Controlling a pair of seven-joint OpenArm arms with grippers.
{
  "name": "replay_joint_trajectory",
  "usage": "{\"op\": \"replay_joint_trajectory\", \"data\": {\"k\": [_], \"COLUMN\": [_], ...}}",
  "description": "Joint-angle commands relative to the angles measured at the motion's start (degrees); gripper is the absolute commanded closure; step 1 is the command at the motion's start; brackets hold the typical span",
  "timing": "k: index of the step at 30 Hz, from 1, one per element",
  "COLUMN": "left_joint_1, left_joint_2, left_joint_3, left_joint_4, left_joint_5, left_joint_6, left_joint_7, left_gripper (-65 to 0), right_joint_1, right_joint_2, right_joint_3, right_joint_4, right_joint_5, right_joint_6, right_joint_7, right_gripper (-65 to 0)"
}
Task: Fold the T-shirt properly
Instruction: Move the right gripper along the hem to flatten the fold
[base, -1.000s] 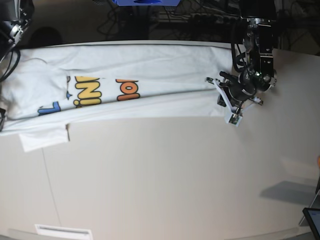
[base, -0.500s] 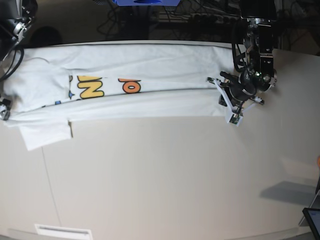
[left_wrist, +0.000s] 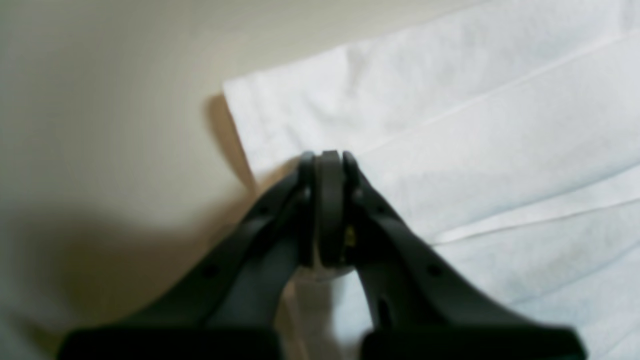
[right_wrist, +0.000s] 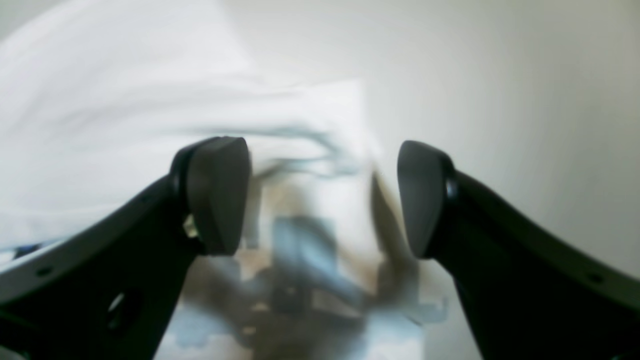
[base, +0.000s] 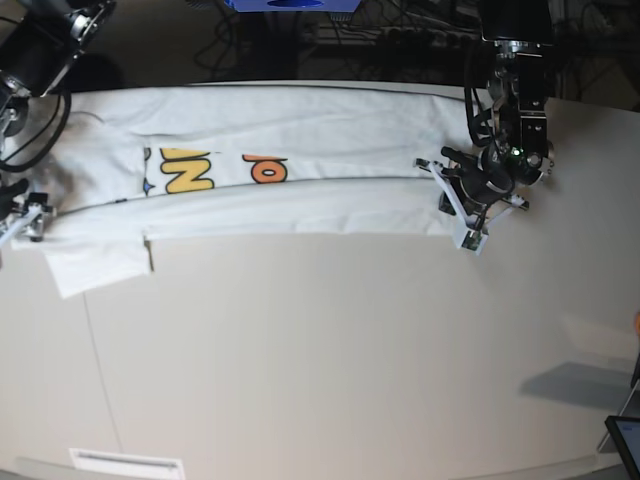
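- As far as we can judge, the T-shirt (base: 300, 195) lies as a long band across the top of the worktop (base: 330, 360), folded lengthwise; crosswise folds remain.
- Our left gripper (left_wrist: 324, 165) is pinched together at its right end.
- Our right gripper (right_wrist: 322, 195) gapes wide, holding nothing, far left.

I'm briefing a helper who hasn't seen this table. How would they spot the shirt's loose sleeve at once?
On the pale table, the white T-shirt lies as a long band along the far edge. Follow its near edge to the end opposite the shut left gripper. The sleeve is the one plain white flap sticking out toward the camera, below the yellow letters.
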Motion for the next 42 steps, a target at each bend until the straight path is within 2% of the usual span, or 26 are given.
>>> {"op": "replay_joint_trajectory", "data": {"k": [1, 5, 7, 10, 12, 18, 25, 29, 35, 42], "left_joint_1": [-0.24, -0.24, -0.24, -0.15, -0.06, 0.20, 0.38, 0.38, 0.29, 0.03], "left_joint_2": [-0.47, -0.56, -0.56, -0.56, -0.47, -0.47, -0.47, -0.47, -0.47, -0.47], "left_joint_3": [-0.34, -0.34, -0.25, -0.25, -0.25, -0.34, -0.42, -0.42, -0.42, -0.42], "left_joint_4": [0.62, 0.62, 0.62, 0.71, 0.71, 0.71, 0.71, 0.71, 0.71, 0.71], "left_joint_5": [0.60, 0.60, 0.60, 0.60, 0.60, 0.52, 0.52, 0.52, 0.43, 0.43], "left_joint_6": [0.16, 0.16, 0.16, 0.16, 0.16, 0.16, 0.16, 0.16, 0.16, 0.16], "left_joint_7": [0.46, 0.46, 0.46, 0.46, 0.46, 0.46, 0.46, 0.46, 0.46, 0.46], "left_gripper": [0.0, 0.0, 0.0, 0.0, 0.0, 0.0, 0.0, 0.0, 0.0, 0.0], "right_joint_1": [0.23, -0.74, 0.23, 2.78, 5.15, 14.91, 21.24, 22.29, 22.82, 22.82], "right_joint_2": [0.73, -0.32, 0.12, 2.75, 3.02, 3.19, 5.48, 7.41, 7.85, 7.50], "right_joint_3": [0.27, 0.09, -0.96, -5.71, -8.44, -12.92, -17.05, -17.14, -17.40, -17.40], "right_joint_4": [2.49, 7.50, 8.29, 7.50, 5.65, -8.59, -24.15, -31.44, -38.39, -39.97], "right_joint_5": [0.32, 0.32, 0.32, 0.32, 0.32, 0.32, 0.32, 0.32, 0.32, 0.32], "right_joint_6": [-0.29, -0.29, -0.29, -0.29, -0.29, -0.03, -0.03, -0.12, -0.03, -0.03], "right_joint_7": [0.48, 0.48, 0.31, -0.22, -0.49, 0.04, 6.99, 10.33, 15.16, 15.95], "right_gripper": [-44.0, -44.1, -44.1, -44.1, -44.1, -44.3, -44.4, -44.4, -44.4, -43.5]}}
